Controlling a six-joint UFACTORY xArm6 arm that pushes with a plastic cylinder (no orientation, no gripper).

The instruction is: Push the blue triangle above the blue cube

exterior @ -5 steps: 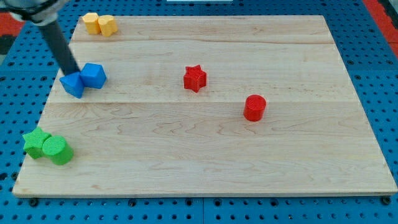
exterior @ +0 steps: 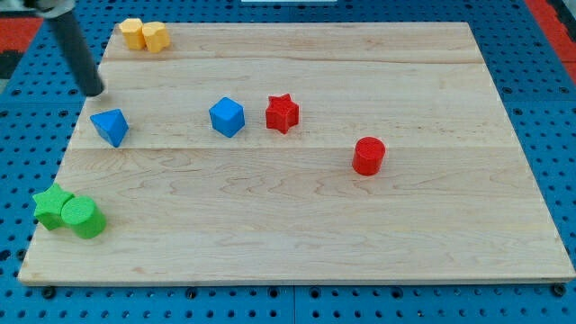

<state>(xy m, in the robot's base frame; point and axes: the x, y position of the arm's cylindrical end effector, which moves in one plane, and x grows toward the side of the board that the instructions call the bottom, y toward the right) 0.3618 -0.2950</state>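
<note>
The blue triangle (exterior: 110,126) lies near the board's left edge. The blue cube (exterior: 227,117) sits well to its right, just left of the red star (exterior: 282,112). My tip (exterior: 94,91) is at the board's left edge, up and slightly left of the blue triangle, with a small gap between them. The rod leans up toward the view's top left.
Two yellow blocks (exterior: 144,35) sit at the board's top left corner. A green star (exterior: 51,206) and a green cylinder (exterior: 84,219) sit at the bottom left. A red cylinder (exterior: 368,155) stands right of centre. The wooden board (exterior: 297,225) lies on a blue pegboard.
The blue cube now stands far to the right, beside the red star, no longer touching the triangle. My tip has moved up and left, off the blue triangle.
</note>
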